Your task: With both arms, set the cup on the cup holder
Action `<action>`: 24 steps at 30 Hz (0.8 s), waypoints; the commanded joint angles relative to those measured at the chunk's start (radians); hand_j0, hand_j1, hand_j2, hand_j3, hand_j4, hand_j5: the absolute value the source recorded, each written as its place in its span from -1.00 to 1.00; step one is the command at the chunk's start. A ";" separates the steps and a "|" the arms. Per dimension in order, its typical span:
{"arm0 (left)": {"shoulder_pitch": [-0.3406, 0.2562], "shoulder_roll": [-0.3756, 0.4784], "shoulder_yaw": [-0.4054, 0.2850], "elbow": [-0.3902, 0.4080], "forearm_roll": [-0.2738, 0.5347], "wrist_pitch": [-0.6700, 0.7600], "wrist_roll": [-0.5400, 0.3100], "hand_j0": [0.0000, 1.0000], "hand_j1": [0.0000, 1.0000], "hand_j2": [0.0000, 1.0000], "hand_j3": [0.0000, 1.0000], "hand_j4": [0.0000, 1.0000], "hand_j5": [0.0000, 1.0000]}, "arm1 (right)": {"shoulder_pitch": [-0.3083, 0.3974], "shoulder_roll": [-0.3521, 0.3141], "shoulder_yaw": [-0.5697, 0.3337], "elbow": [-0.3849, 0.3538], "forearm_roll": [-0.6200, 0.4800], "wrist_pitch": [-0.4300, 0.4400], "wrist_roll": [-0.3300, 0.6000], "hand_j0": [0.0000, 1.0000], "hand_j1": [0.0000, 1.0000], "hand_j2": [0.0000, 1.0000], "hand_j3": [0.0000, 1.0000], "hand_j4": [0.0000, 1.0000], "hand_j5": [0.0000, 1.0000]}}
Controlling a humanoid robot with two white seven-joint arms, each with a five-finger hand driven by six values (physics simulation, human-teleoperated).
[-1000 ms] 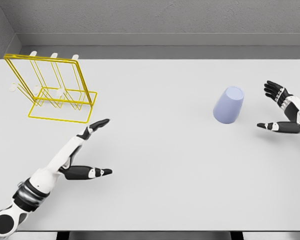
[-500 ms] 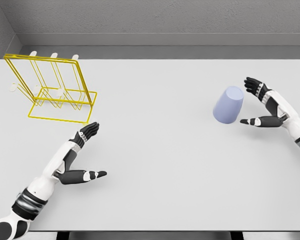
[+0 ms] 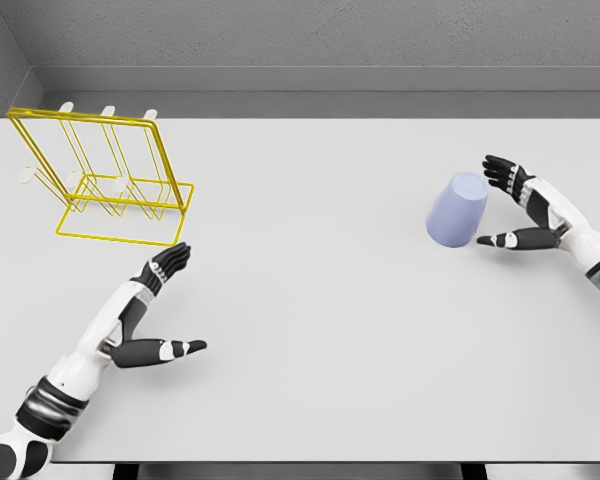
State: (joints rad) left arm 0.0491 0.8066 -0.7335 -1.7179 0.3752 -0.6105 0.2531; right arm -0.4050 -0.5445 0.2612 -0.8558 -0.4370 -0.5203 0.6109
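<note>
White table (image 3: 320, 330): our right hand (image 3: 525, 205) has closed in beside the lilac cup (image 3: 457, 209), fingers spread, holding nothing; grasp comes next.

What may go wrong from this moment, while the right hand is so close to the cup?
1. The cup stands on the table, and the open right hand is beside it without holding it. A push from the fingers may knock it over or roll it away.
2. The cup holder stands far at the left, near the left hand. The cup probably needs a hand-over, where it may drop.
3. The holder is thin wire; a bump may shift it.
</note>
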 commanded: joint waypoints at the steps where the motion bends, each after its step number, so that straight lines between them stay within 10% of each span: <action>1: 0.000 0.002 0.000 0.000 0.001 0.000 0.000 1.00 1.00 1.00 1.00 1.00 1.00 | 0.000 0.005 0.001 0.000 -0.005 0.008 0.000 1.00 1.00 1.00 1.00 1.00 1.00; 24: 0.008 -0.001 0.002 -0.003 -0.001 0.000 0.000 1.00 1.00 1.00 1.00 1.00 1.00 | -0.025 0.035 0.027 0.020 0.023 0.011 0.000 1.00 1.00 1.00 1.00 1.00 1.00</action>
State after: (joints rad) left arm 0.0568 0.8052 -0.7317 -1.7206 0.3745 -0.6105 0.2531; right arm -0.4295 -0.5091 0.2838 -0.8407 -0.4075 -0.5110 0.6109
